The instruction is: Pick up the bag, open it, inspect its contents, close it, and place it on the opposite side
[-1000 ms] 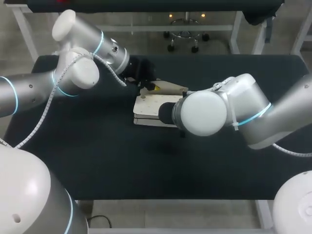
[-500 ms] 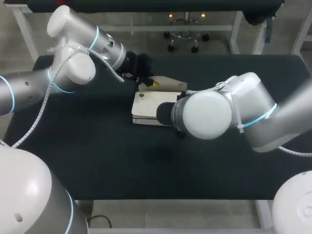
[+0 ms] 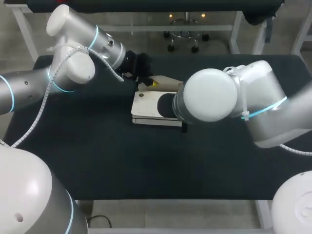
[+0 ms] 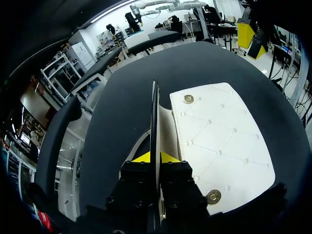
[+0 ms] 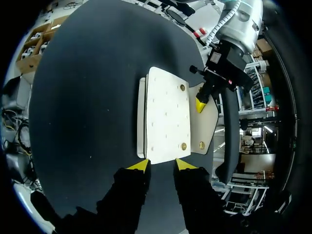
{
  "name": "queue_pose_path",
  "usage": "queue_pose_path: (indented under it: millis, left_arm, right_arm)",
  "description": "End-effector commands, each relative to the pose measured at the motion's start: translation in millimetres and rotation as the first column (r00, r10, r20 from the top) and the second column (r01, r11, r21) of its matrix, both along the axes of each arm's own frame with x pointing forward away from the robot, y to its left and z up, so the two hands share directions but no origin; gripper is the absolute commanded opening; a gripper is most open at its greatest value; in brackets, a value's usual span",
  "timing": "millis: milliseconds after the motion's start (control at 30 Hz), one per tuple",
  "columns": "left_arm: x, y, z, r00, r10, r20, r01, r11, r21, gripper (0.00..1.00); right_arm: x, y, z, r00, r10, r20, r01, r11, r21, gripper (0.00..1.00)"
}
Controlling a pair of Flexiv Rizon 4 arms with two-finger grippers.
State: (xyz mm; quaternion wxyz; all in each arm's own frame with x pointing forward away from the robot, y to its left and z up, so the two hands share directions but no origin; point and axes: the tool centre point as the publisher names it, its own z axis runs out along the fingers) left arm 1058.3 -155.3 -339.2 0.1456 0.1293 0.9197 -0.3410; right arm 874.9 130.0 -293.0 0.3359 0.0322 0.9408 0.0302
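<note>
The white quilted bag (image 3: 148, 105) lies flat on the black table (image 3: 97, 161), mid-table. Its flap (image 5: 208, 124) is folded back on the far side, showing snap studs (image 4: 187, 99) on the body (image 4: 219, 146). My left gripper (image 4: 155, 160) is shut on the flap's thin edge, seen edge-on between its yellow tips; in the head view it sits at the bag's far edge (image 3: 148, 82). My right gripper (image 5: 161, 165) hovers at the bag's (image 5: 165, 114) right end with its fingers apart and nothing between them. In the head view my right arm's elbow (image 3: 209, 95) hides the bag's right part.
Black table surface surrounds the bag on all sides, with wide room at the front (image 3: 161, 165) and at the left (image 3: 73, 126). My left arm's cable (image 3: 46, 107) hangs over the table's left part.
My right arm's elbow has lifted and swung toward the far side. My left gripper shifted slightly back and left with the flap, and the bag slid a little leftward.
</note>
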Motion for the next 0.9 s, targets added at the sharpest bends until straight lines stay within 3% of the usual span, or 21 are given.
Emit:
queue_pose_path:
  millis: [33,167,367,533,900]
  left_arm:
    - [0.3,0.0,0.4,1.000,0.000,0.000,0.000,1.000,-0.002,0.00]
    - [-3.6,3.6,7.4,0.999,0.018,0.033,-0.018,1.000,-0.005,0.00]
    - [-15.3,6.1,48.9,0.992,0.023,0.124,-0.024,1.000,0.003,0.00]
    - [-21.7,1.5,77.1,0.992,0.004,0.125,-0.008,1.000,0.029,0.00]
    - [-21.7,1.5,77.1,0.992,0.004,0.125,-0.008,1.000,0.029,0.00]
  right_arm:
    - [6.1,1.0,15.8,0.998,-0.005,-0.057,0.005,1.000,0.006,0.00]
    - [16.2,3.3,17.8,0.996,-0.018,-0.089,0.020,1.000,0.020,0.00]
    - [23.3,6.8,21.7,0.991,-0.011,-0.134,0.014,1.000,0.024,0.00]
    - [23.8,8.4,29.2,0.986,0.002,-0.165,0.003,1.000,0.030,0.00]
    - [23.8,8.4,29.2,0.986,0.002,-0.165,0.003,1.000,0.030,0.00]
